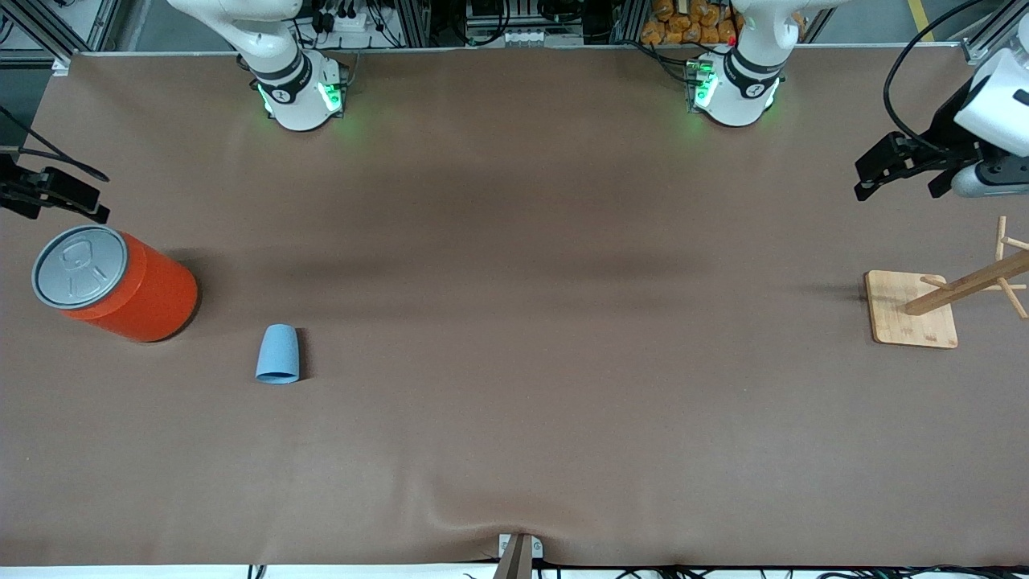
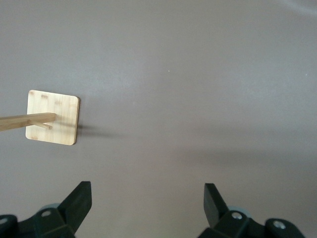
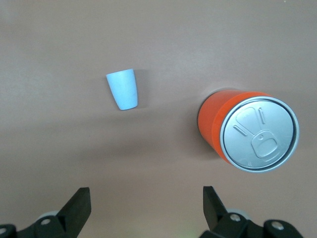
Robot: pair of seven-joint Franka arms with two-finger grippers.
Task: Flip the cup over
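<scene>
The small light blue cup [image 1: 278,354] is on the brown table, nearer to the front camera than the orange can [image 1: 120,285], with its wider end toward that camera. No dark inside shows. I cannot tell whether it lies on its side or stands mouth down. It also shows in the right wrist view [image 3: 123,89]. My right gripper [image 1: 64,211] is open and empty, up in the air at the right arm's end of the table beside the can. My left gripper [image 1: 896,189] is open and empty, over the left arm's end of the table.
The large orange can with a grey pull-tab lid also shows in the right wrist view [image 3: 247,131]. A wooden stand with pegs on a square base [image 1: 908,310] sits at the left arm's end, also in the left wrist view [image 2: 53,117].
</scene>
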